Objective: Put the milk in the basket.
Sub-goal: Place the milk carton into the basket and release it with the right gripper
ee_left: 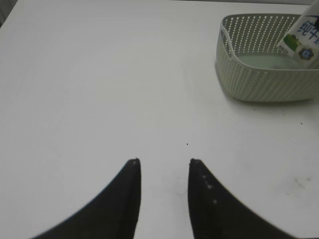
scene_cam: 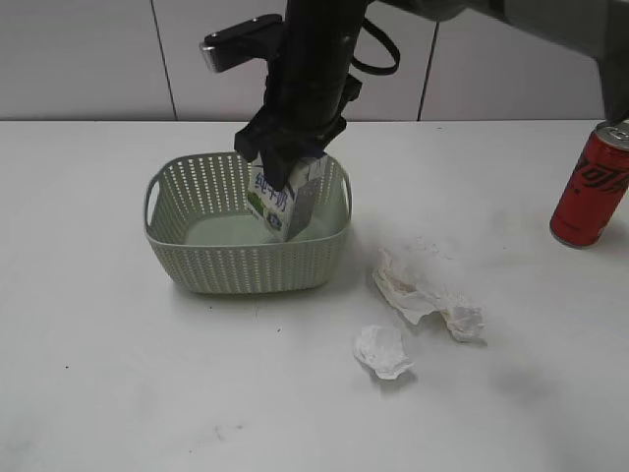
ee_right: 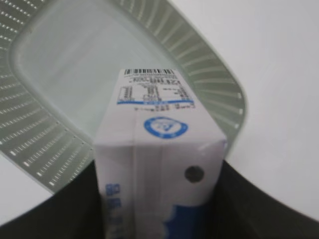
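The right gripper (scene_cam: pixel 288 157) pinches the milk carton (scene_cam: pixel 285 197) — blue Chinese characters, barcode on top — tilted inside the sage-green basket (scene_cam: pixel 197 258). The left gripper (ee_left: pixel 163 172) hangs with jaws spread over bare table (ee_left: pixel 99 89).

Looks like robot test bench or lab setup, not home. Bare white table (scene_cam: pixel 118 393) with faint scuffs and dark specks. Plain pale panelled wall (scene_cam: pixel 88 59) behind, thin dark seams between panels. Black robot arm (scene_cam: pixel 310 69) above table. Sparse staged props: green basket (scene_cam: pixel 206 265), red soda can (scene_cam: pixel 593 187), crumpled tissues (scene_cam: pixel 423 295).
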`<action>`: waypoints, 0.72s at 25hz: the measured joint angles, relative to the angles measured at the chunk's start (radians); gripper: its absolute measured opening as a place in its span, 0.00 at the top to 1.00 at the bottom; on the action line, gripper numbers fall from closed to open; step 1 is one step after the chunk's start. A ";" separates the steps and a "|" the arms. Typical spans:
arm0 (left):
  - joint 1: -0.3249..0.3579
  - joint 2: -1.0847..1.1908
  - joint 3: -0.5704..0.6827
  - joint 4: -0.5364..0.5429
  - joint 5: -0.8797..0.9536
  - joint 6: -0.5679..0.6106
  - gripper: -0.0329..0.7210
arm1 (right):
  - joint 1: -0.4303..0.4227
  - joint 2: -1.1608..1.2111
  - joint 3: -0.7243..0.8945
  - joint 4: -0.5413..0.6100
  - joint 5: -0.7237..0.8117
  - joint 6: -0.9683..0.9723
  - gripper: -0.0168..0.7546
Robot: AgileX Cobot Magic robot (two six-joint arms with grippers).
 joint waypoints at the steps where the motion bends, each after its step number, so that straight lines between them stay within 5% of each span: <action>1: 0.000 0.000 0.000 0.000 0.000 0.000 0.65 | 0.000 0.012 0.000 0.002 -0.004 0.000 0.50; 11: 0.000 0.000 0.000 0.000 0.000 0.000 0.65 | 0.000 0.062 0.000 0.000 -0.027 0.000 0.49; 18: 0.000 0.000 0.000 0.000 0.000 0.000 0.65 | 0.000 0.062 -0.003 0.011 -0.037 0.038 0.22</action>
